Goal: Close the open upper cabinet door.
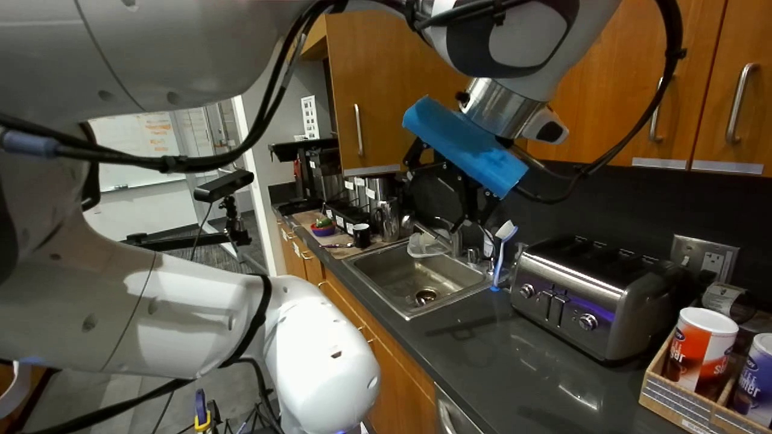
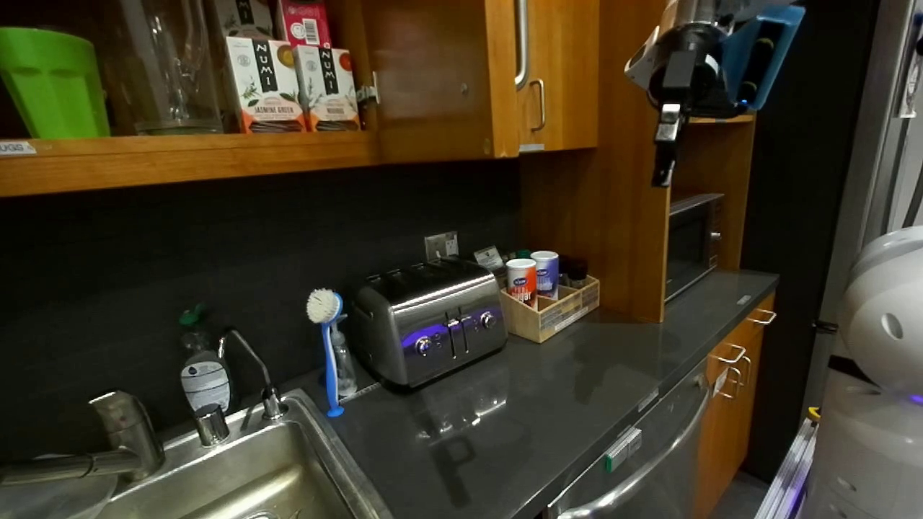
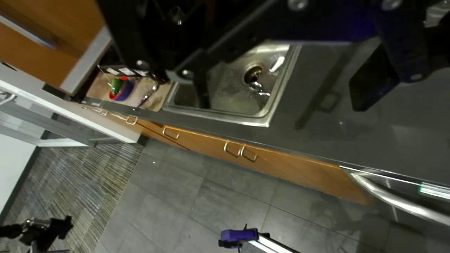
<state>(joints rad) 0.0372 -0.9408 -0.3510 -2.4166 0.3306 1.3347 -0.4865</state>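
That open upper cabinet door point(image 2: 436, 86) juts out to the left of the gripper point(image 3: 283, 105) in both exterior views, the gripper itself spread wide, with sink point(image 1: 392, 277) and toaster point(image 2: 433, 317) below it along the dark surface point(image 2: 555, 389).

From here I read "NUMI JASMINE GREEN" on a tea box point(image 2: 265, 85) and "NUMI ROOIBOS" on the carton point(image 2: 328, 88) beside it. A label point(image 2: 16, 148) on the shelf edge point(image 2: 216, 155) shows "UGS", its start cut off. Lower down, the red-and-white canister point(image 2: 520, 280) says "sugar".
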